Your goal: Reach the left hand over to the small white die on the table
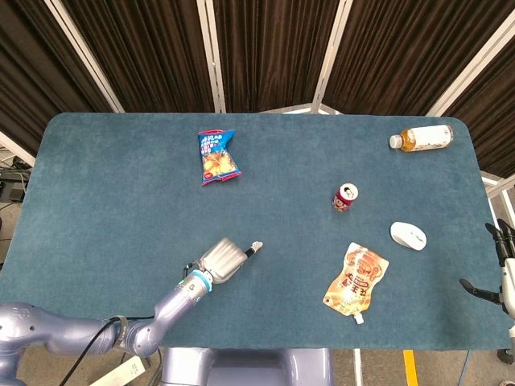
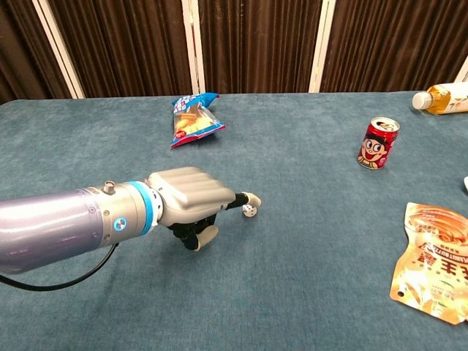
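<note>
The small white die [image 2: 249,211] lies on the blue table [image 2: 307,292], near the centre. My left hand [image 2: 191,199] is low over the cloth just to its left. One finger stretches out with its tip right above the die, touching or almost touching it. The other fingers are curled under the palm and hold nothing. In the head view the left hand [image 1: 223,259] points right, and the die [image 1: 258,244] is a white speck at the fingertip. My right hand [image 1: 500,273] shows at the right frame edge, off the table, with its fingers apart and nothing in them.
A blue snack bag [image 1: 217,156] lies at the back left and a red can [image 1: 345,197] stands right of centre. An orange pouch [image 1: 356,279] lies front right, with a white mouse [image 1: 408,236] beyond it. A drink bottle [image 1: 421,138] lies at the back right.
</note>
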Robot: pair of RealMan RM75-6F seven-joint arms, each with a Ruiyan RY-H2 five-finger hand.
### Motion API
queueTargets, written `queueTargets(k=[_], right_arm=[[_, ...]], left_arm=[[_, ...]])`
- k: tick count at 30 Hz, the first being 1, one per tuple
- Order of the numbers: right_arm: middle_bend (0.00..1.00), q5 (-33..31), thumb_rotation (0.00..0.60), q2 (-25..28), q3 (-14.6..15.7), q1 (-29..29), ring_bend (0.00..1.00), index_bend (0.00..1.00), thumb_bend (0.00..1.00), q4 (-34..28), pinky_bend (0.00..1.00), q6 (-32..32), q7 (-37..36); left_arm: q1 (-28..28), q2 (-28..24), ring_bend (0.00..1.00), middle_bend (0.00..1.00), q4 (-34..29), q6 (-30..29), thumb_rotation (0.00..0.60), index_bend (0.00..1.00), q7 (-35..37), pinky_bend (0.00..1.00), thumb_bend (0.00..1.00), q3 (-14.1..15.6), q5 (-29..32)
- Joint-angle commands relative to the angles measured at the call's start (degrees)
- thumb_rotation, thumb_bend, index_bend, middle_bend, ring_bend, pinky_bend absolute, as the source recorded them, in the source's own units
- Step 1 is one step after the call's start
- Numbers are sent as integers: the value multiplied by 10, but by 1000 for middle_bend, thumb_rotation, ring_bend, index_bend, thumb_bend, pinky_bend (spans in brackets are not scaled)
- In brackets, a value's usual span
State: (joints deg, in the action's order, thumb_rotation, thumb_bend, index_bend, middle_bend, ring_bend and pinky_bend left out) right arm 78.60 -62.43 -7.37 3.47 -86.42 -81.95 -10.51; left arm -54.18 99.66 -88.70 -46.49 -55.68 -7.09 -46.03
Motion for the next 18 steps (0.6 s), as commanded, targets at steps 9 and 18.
queueTargets(k=[9, 18], right_arm=[[0, 2, 600, 4, -1, -1, 0, 63, 4, -3, 0, -2, -2], [0, 4, 600, 0, 1, -1, 0, 63, 5, -4, 0, -2, 7]], left_arm=[[-22, 4, 838, 845, 1, -17, 600, 0, 6, 754, 703, 23, 23], [-24, -14, 839, 845, -24, -35, 600, 0, 17, 754, 703, 52, 30]])
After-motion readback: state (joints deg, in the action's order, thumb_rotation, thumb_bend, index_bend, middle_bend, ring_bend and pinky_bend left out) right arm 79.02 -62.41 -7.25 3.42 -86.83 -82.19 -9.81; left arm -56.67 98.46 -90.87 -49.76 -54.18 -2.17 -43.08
